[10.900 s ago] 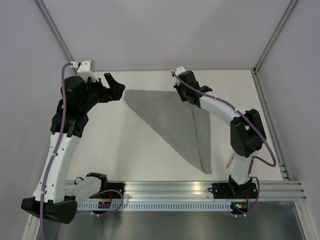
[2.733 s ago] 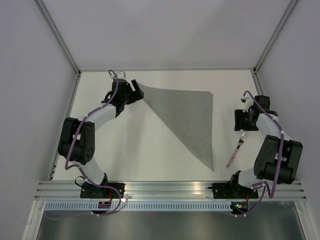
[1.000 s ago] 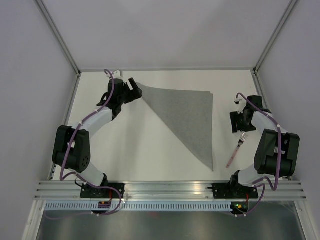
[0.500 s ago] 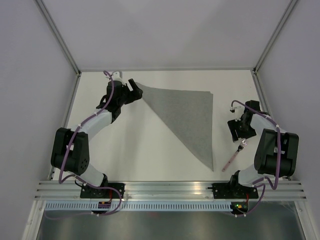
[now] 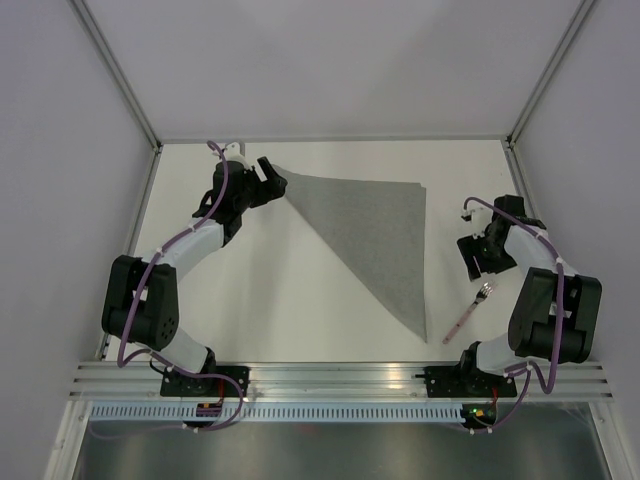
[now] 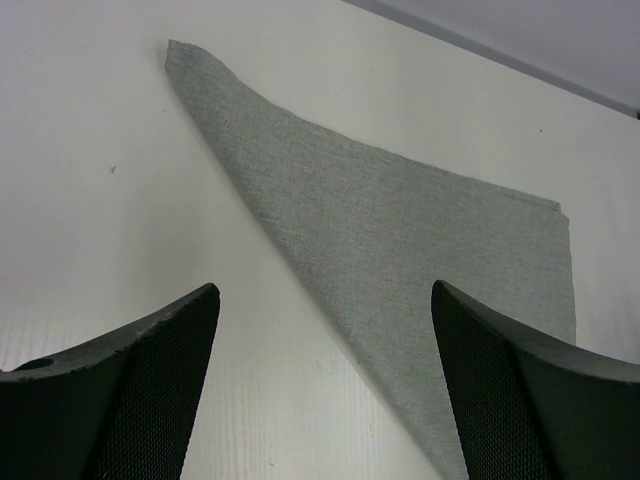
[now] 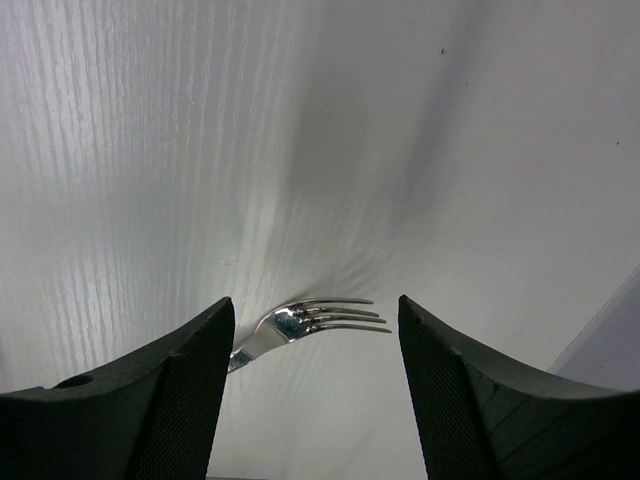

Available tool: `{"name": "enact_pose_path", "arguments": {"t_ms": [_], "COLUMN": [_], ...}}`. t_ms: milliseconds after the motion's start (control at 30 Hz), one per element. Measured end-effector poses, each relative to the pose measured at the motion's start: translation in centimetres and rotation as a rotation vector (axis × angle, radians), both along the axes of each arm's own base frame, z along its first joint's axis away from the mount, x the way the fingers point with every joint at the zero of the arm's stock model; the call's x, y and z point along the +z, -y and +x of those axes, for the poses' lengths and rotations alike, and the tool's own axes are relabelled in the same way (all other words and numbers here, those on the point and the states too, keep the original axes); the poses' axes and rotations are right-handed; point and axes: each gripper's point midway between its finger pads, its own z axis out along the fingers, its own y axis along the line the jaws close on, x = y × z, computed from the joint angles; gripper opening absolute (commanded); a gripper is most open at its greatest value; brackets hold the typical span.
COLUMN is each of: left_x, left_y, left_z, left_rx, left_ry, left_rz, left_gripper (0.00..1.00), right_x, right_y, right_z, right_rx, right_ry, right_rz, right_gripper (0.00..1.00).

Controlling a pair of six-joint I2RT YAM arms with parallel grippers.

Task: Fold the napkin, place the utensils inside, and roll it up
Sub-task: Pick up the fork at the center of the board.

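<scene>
The grey napkin lies flat on the white table, folded into a triangle with its long edge running from far left to near right; in the left wrist view the napkin fills the middle. My left gripper is open at the napkin's far left corner, nothing between its fingers. A fork with a pink handle and silvery tines lies right of the napkin. My right gripper hovers open just beyond the tines, which show between its fingers as fork tines.
The table's right edge with its metal rail runs close beside the right arm. A slotted aluminium rail carries both arm bases at the near edge. White enclosure walls stand around the table.
Over the last half second my right gripper has moved slightly farther off and right, away from the fork's tines. The left gripper has barely moved. Much earlier, the napkin's fold was laid the same way.
</scene>
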Motion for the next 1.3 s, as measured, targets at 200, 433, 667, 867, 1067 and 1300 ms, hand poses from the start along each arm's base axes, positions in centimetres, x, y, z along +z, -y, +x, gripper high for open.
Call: {"name": "enact_pose_path", "arguments": {"t_ms": [200,433,667,867,1067,1300], "left_x": [0.0,0.0,-0.1,-0.2,-0.2,0.4], "left_y": [0.0,0.0,0.0,0.0,-0.1,-0.1], "left_z": [0.0,0.0,-0.1,-0.1,-0.2,-0.3], "left_rx": [0.000,0.000,0.000,0.001,0.001,0.001], "left_ry": [0.000,-0.001,-0.007,-0.009,-0.012,-0.001], "left_rz": [0.000,0.000,0.002,0.003,0.004,0.001], "left_gripper": [0.90,0.91,0.91,0.91,0.90,0.91], "right_x": [0.2,-0.5,-1.2,-1.9,-2.1,-2.6], "right_y": [-0.3,-1.1,-1.5,-1.6,-1.6,-1.7], "right_z": [-1.1,-2.7,-3.1,-3.1,-2.7,-2.4], "right_rx": [0.059,0.117,0.134,0.134,0.135,0.127], "right_ry": [-0.033,-0.080,-0.105,-0.120,-0.111,-0.113], "right_rz": [0.006,0.040,0.063,0.075,0.077,0.090], "right_gripper": [0.77,0.81,0.81,0.81,0.80,0.79]}}
